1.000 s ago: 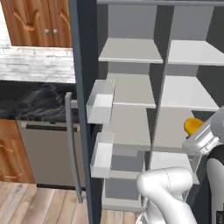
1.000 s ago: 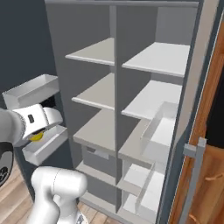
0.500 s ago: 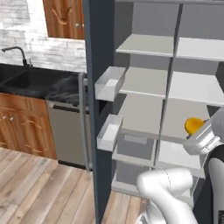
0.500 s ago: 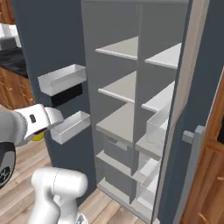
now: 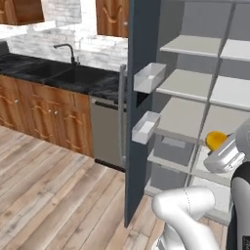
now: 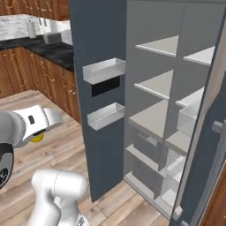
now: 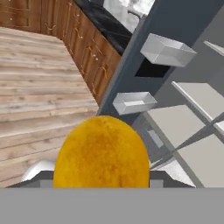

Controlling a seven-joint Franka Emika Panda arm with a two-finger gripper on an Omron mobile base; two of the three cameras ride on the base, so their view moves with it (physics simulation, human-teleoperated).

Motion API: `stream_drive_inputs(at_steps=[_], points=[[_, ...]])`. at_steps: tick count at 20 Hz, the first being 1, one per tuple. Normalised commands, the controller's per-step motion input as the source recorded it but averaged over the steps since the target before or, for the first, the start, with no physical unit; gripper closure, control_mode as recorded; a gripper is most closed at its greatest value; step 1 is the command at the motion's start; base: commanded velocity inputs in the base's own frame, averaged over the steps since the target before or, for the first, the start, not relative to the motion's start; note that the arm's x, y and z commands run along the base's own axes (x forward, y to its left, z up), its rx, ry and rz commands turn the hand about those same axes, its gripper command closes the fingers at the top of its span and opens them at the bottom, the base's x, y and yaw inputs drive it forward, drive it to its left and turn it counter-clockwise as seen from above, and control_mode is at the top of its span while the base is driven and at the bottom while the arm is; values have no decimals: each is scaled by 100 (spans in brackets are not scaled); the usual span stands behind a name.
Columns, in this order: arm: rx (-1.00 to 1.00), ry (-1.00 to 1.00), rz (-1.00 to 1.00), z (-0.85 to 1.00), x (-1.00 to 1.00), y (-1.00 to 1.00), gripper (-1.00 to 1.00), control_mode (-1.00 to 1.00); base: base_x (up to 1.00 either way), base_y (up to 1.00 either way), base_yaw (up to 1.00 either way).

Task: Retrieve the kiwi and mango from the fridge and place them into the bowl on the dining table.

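My gripper (image 5: 218, 148) is shut on the mango (image 5: 215, 140), a smooth yellow-orange oval fruit held in front of the open fridge (image 5: 195, 97). The mango (image 7: 101, 153) fills the lower middle of the hand view and the fingertips show on either side of it. From the right base view only a yellow sliver of the mango (image 6: 37, 137) shows under the white hand. The fridge's dark slate door (image 6: 99, 39) stands open, with light grey bare shelves (image 6: 163, 46) behind it. The kiwi, the bowl and the dining table are out of view.
Two white door bins (image 5: 149, 78) (image 5: 145, 128) jut from the open door. Left of the fridge run a black marble wall counter with sink and tap (image 5: 68, 73), a steel dishwasher (image 5: 105, 129) and wooden cabinets (image 5: 39, 114). Wooden floor (image 5: 53, 195) lies open to the left.
The whole picture has shifted: the base has turned left, so the fridge slides right and the wall counter and floor come in. The mango stays held.
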Motion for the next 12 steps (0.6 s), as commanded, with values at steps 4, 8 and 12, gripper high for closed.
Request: stream_drive_inputs(at_steps=[4,8,12], points=[[0,0,0,0,0,0,100,100,-58,0,47],[0,0,0,0,0,0,100,100,-58,0,53],[0,0,0,0,0,0,100,100,-64,0,57]])
